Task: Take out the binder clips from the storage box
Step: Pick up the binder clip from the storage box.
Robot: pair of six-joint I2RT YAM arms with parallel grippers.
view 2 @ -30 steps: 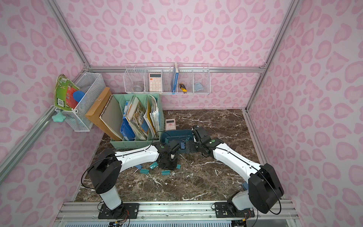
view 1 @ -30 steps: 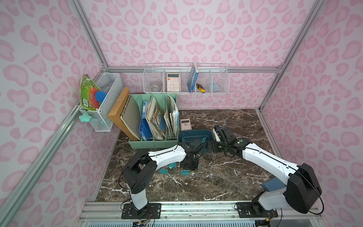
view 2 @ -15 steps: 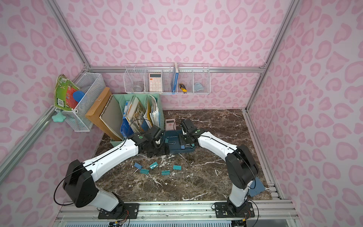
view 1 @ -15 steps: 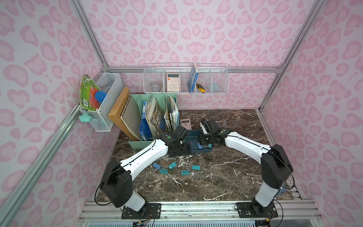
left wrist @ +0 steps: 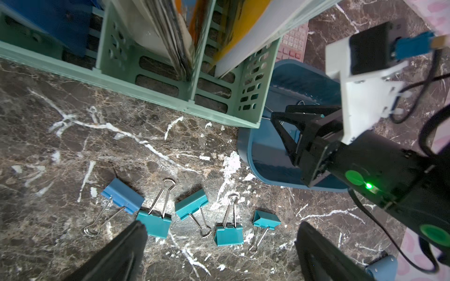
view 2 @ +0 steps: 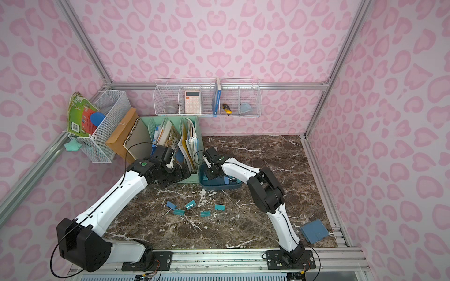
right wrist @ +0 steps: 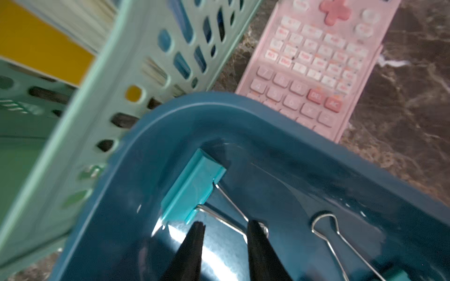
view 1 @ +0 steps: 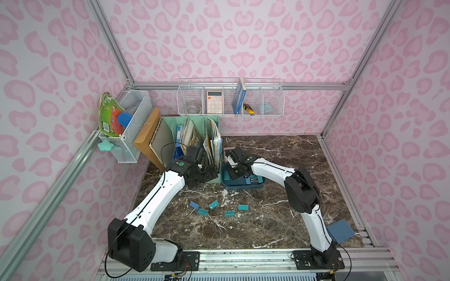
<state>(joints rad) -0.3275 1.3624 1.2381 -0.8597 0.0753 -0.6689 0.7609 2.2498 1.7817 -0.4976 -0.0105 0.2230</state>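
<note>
left gripper spread | right gripper astride binder clip handles; pinch unclear, loop hidden

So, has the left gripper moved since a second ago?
Yes: the left gripper went back from over the loose binder clips toward the green file organizer.

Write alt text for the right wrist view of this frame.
The right gripper reaches into a corner of the dark blue box, its two black fingertips either side of the wire handles of a teal binder clip lying there. A second clip's wire handle lies nearby; a pink calculator and a mint-green file organizer sit just outside the box.
</note>
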